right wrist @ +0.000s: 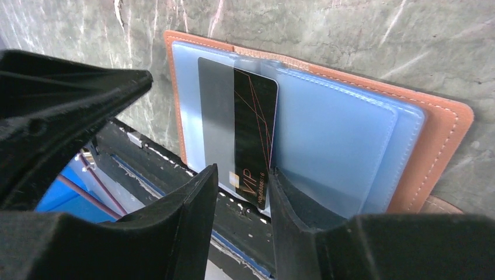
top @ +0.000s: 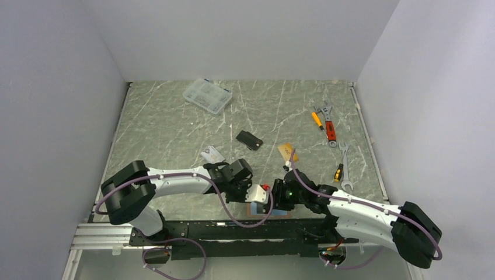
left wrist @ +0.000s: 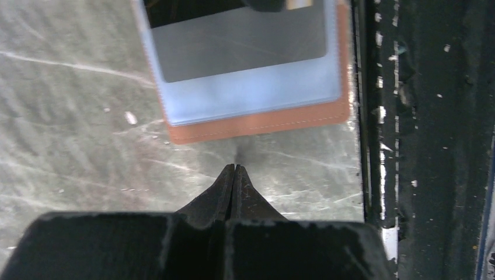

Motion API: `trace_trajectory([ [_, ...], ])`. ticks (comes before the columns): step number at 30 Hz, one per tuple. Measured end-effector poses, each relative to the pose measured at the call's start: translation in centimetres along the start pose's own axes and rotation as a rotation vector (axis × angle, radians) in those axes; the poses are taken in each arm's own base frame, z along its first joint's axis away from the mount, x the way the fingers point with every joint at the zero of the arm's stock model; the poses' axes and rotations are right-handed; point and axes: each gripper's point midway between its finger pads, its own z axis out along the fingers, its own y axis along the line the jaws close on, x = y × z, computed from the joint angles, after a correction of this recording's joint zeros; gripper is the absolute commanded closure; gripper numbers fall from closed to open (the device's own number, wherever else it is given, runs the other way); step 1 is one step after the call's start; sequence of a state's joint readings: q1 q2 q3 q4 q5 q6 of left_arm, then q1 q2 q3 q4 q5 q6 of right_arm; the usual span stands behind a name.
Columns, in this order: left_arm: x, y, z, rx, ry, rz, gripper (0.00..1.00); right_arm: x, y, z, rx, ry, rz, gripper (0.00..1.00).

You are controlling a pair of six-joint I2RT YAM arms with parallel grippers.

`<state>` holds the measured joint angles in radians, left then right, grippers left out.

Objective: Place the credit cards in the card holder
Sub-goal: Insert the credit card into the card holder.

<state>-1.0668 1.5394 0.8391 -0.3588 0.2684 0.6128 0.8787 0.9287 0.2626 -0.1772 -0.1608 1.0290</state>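
Stretching between white walls [top: 245,35], grey table [top: 169,122]; left gripper [left wrist: 234,169] together; right gripper [right wrist: 242,175] apart around black VIP card [right wrist: 255,116].

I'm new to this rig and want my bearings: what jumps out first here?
The black VIP card, partly tucked into a clear sleeve of the open card holder at the table's near edge. The right hand straddles the card's sticking-out end; the left hand, shut, points at the holder's stitched edge.

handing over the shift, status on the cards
left fingers shut, just short of the card holder. right fingers open astride a black card, partly in a clear sleeve. nothing in the way.
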Motion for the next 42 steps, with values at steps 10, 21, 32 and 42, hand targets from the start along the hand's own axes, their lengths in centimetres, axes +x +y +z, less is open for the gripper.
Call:
trace_trajectory([
  [10, 0.5, -1.5, 0.5, 0.026, 0.009, 0.023, 1.00, 0.2, 1.2, 1.2, -0.017, 0.029, -0.022, 0.58],
  [21, 0.6, -0.1, -0.4, -0.011, -0.013, -0.010, 1.00, -0.1, 3.1, 1.8, -0.037, 0.047, -0.099, 0.58],
  [32, 0.7, 1.0, -1.1, -0.026, -0.039, -0.044, 1.00, -2.1, 3.5, -0.4, -0.086, -0.053, -0.089, 1.00],
  [42, 0.4, -0.5, 0.0, 0.019, -0.029, -0.012, 1.00, -0.2, 0.1, 0.9, 0.015, 0.017, -0.065, 1.00],
])
